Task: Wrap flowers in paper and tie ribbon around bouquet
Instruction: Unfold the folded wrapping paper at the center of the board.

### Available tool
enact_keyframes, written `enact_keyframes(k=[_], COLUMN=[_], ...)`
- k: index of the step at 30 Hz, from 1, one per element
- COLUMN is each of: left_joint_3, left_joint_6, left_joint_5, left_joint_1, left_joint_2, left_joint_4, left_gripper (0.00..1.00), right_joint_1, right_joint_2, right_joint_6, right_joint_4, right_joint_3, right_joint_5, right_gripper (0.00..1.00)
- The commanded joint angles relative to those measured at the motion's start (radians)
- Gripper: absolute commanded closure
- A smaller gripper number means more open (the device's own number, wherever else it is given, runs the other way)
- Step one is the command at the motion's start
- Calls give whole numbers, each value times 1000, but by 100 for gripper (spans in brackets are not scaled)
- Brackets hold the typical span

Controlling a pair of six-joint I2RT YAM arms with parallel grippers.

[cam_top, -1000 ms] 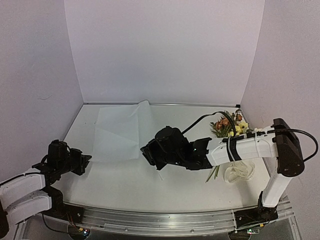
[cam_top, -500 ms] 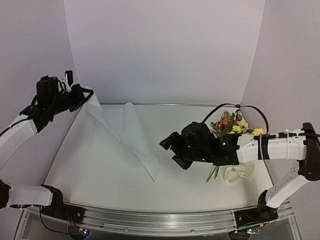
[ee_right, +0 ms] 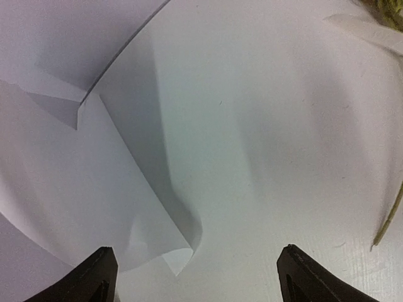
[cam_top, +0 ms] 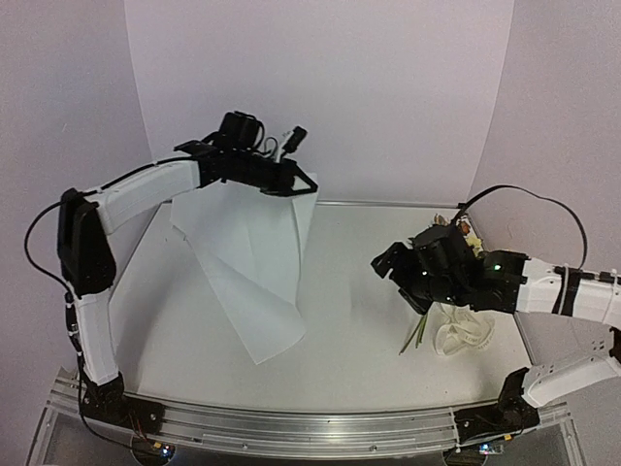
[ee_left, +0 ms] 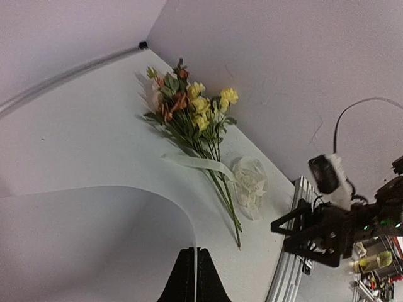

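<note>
Left wrist alone shows the flowers (ee_left: 192,116) whole.

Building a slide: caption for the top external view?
Left pincer holds the paper hanging over the table while the open right pincer hovers beside the flowers.

From above, the right hand (cam_top: 398,280) and its forearm hide most of the yellow, pink and orange flowers (cam_top: 417,332) behind them; only stem ends and a few blooms show. Lettering on the cream-white ribbon (cam_top: 462,335) beside that hand is too small to read. The wrist view of the left hand (ee_left: 194,278) cuts off its fingers and the large white paper sheet (ee_left: 94,245) at the bottom edge.
</note>
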Motion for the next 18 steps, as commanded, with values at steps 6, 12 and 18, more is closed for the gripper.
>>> enact_keyframes(k=[6, 12, 18], left_joint_3=[406, 226, 103], left_joint_6=[109, 159, 181], left_joint_5=[122, 165, 164], left_joint_1=[-179, -222, -276], left_joint_2=[418, 387, 359], left_joint_4=[-283, -288, -271], left_gripper=[100, 100, 100], right_joint_1=[-111, -153, -157], right_joint_2=[-204, -190, -91], right_joint_6=[-102, -137, -159], right_joint_4=[-230, -245, -244], right_joint_3=[-66, -87, -58], right_joint_5=[135, 76, 36], right_gripper=[5, 3, 2])
